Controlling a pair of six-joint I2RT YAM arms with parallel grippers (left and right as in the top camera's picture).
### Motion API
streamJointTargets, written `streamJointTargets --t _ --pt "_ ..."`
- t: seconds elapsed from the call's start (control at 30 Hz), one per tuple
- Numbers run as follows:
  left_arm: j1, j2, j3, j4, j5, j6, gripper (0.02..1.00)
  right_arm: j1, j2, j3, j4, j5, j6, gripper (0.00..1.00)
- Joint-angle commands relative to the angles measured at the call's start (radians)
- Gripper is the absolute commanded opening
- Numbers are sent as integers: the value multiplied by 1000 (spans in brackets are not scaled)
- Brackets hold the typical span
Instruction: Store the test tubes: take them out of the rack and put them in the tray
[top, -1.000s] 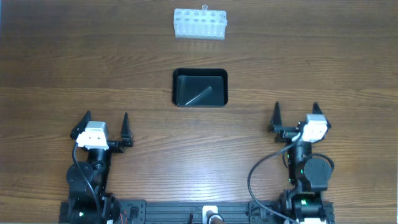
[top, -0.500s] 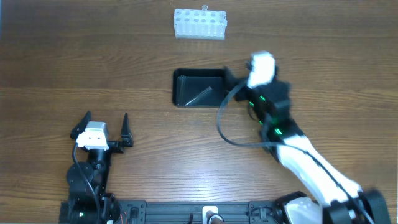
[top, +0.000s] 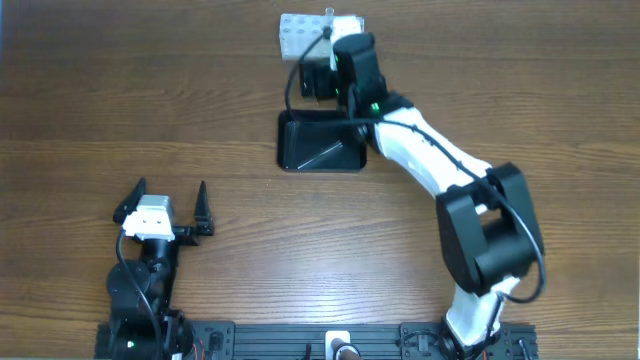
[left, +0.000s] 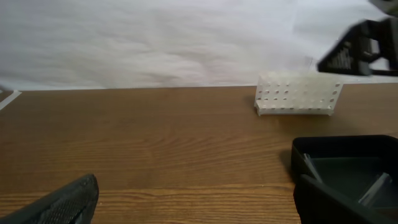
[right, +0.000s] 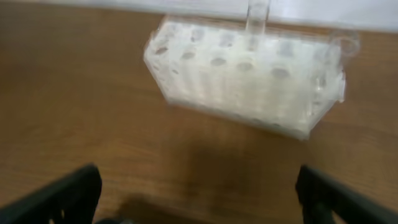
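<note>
Test tube (right: 256, 15) upright in rack (right: 249, 81)

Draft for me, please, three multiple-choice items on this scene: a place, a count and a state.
1. Where does the rack stand? A) beyond the tray from the arm bases B) inside the tray C) between tray and arm bases
2. How many test tubes stand in the rack? A) none B) one C) five
3. The right end effector is: A) shut on a test tube B) shut on the tray's rim C) open and empty
Key: 1 A, the top view shows the rack past the tray; 2 B, a single tube juts up; 3 C, it gapes wide with nothing in it.
</note>
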Motion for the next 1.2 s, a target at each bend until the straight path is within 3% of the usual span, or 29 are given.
streamJointTargets --t 0.03,0.13,0.4,0.93,1.2 --pt "5 -5 -5 -3 10 14 1000 11 113 190 -62 47 13 991" --pt "5 -5 -5 -3 10 14 998 26 197 313 -120 134 13 993" --pt "5 -5 -5 -3 10 14 1000 32 327 462 -136 211 14 991" --pt "5 -4 -5 -3 10 14 1000 28 407 532 -74 315 2 985" --pt "5 -5 -5 -3 10 14 1000 24 438 532 -27 315 -2 961"
